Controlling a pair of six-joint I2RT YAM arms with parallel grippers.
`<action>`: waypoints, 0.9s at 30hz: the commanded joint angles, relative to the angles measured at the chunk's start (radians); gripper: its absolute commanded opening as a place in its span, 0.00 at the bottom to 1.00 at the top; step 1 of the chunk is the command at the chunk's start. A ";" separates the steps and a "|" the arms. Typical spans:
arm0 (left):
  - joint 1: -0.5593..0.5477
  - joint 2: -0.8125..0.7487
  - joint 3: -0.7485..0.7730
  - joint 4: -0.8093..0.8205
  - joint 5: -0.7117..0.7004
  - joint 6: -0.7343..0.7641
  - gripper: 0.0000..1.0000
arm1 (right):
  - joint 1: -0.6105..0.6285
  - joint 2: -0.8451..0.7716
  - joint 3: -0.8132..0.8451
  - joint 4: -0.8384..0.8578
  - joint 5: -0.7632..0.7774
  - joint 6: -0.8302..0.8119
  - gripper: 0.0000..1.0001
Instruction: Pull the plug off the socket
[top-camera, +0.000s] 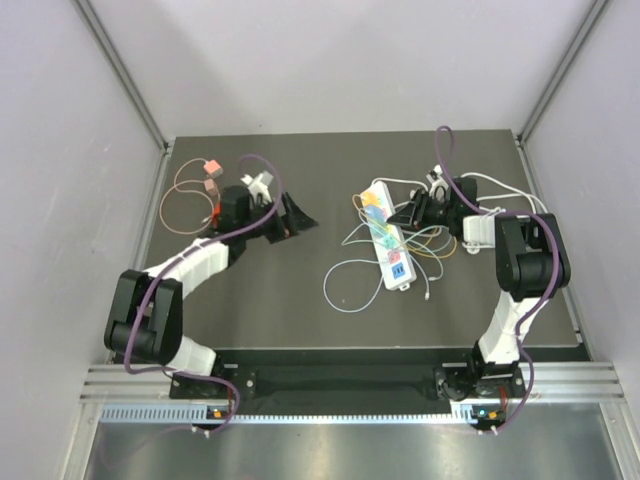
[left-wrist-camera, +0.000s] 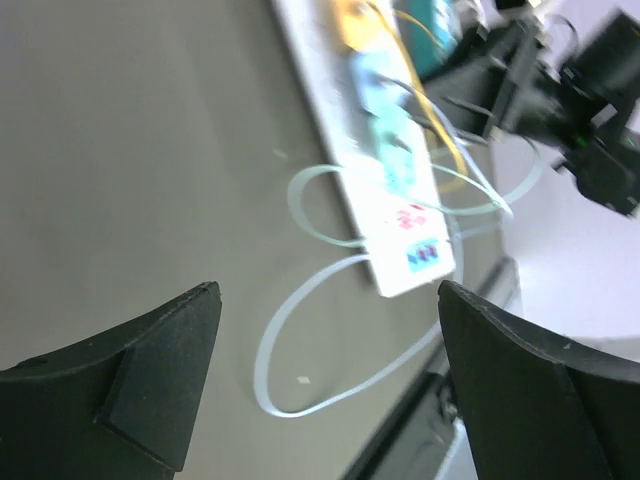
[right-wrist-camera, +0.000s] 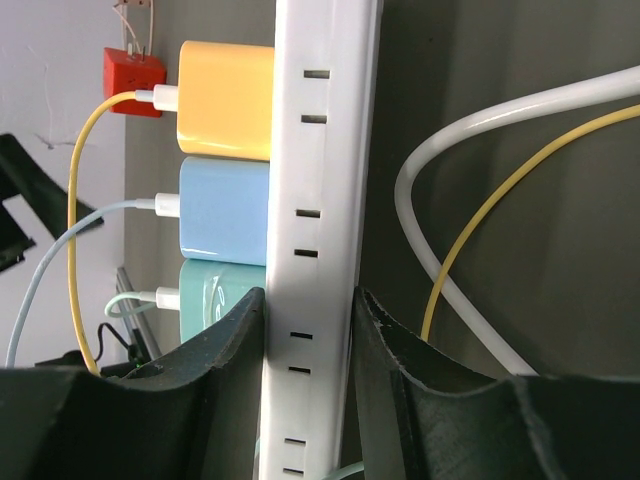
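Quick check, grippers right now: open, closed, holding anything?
Left gripper: open, holding nothing.
Right gripper: closed on the power strip.

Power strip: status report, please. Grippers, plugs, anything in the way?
Right gripper shut on power strip. Left gripper open, empty. Orange plug, blue plug, teal plug seated. Loose cables looped beside strip.

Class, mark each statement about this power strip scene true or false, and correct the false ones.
1. The right gripper is shut on the power strip. True.
2. The left gripper holds a charger. False: it is open and empty.
3. An orange charger, a blue charger and a teal charger are plugged in side by side. True.
4. A yellow cable leaves the blue charger. False: the yellow cable leaves the orange charger.
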 joint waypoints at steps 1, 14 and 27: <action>-0.107 -0.023 -0.032 0.197 -0.022 -0.138 0.93 | -0.016 -0.027 0.014 0.097 -0.055 -0.025 0.00; -0.344 0.164 0.112 0.194 -0.273 -0.204 0.89 | -0.015 -0.036 0.007 0.096 -0.052 -0.020 0.00; -0.465 0.327 0.282 0.101 -0.369 -0.186 0.81 | -0.015 -0.042 0.003 0.101 -0.050 -0.011 0.00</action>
